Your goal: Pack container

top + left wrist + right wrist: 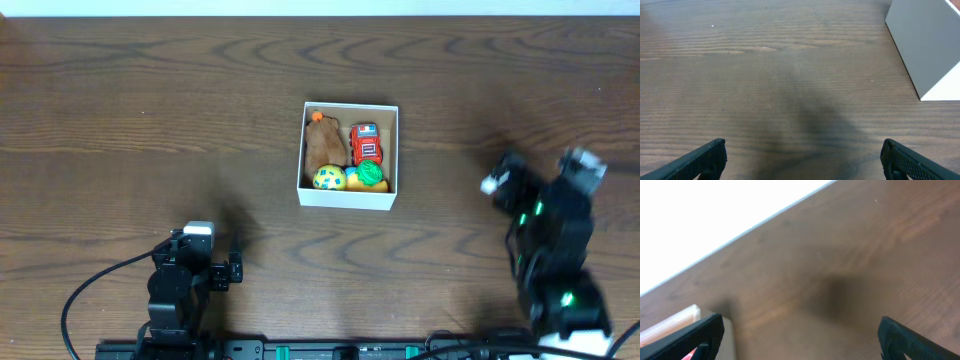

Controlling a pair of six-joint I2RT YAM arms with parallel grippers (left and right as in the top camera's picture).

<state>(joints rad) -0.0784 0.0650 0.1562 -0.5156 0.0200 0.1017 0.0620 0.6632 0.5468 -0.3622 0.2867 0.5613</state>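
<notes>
Dark wood-grain surface (120, 120) all round. Well left of the box (345, 197) and nearer the front edge: the left arm (175, 300), black, with a cable (90, 290) looping off on the side away from the box. At its tip the left claw (803, 147), spread wide, dark fingers (705, 160) low in the wrist view, only bare wood between them, gripping nothing. From there, the box as a plain white wall at upper right, ahead of the right-hand finger and well clear of it.

The box near the middle of the surface: square, open on top, white walls, tan inside, flat on the wood. Along its left wall, a brown toy (325, 148) with an orange bit (317, 116) at the far end. In the near left corner, touching the brown toy, a yellow ball (329, 178) with blue-green spots. Toward the far right corner, a red car (365, 143). In the near right corner, just in front of the car, a green toy (371, 172) over an orange piece (378, 186).

Well right of the box and a little nearer the front edge: the right arm (555, 250), black, blurred from overhead. At its tip the right claw (800, 320), likewise wide and empty, dark fingers (912, 340) at the bottom corners of the wrist view. A pale corner of the box just behind the left-hand finger there, with a red sliver (692, 354) below it.
</notes>
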